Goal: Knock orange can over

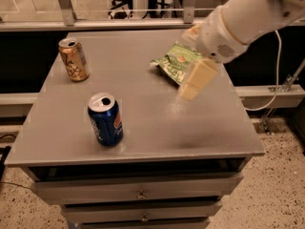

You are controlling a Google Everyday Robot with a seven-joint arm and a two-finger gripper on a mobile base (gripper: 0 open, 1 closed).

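The orange can [73, 59] stands upright near the back left corner of the grey cabinet top [143, 123]. It is golden-orange with scribbled markings and a silver top. The gripper [193, 82] hangs from the white arm [248, 13] coming in from the upper right. It is above the right middle of the top, over the near edge of a green snack bag [177, 61]. It is far to the right of the orange can and touches nothing.
A blue can [105, 119] with a red and white logo stands upright near the front left. The cabinet has drawers [140, 193] below its front edge. A metal rail [95, 11] runs behind the top. A white cable [274, 87] hangs at the right.
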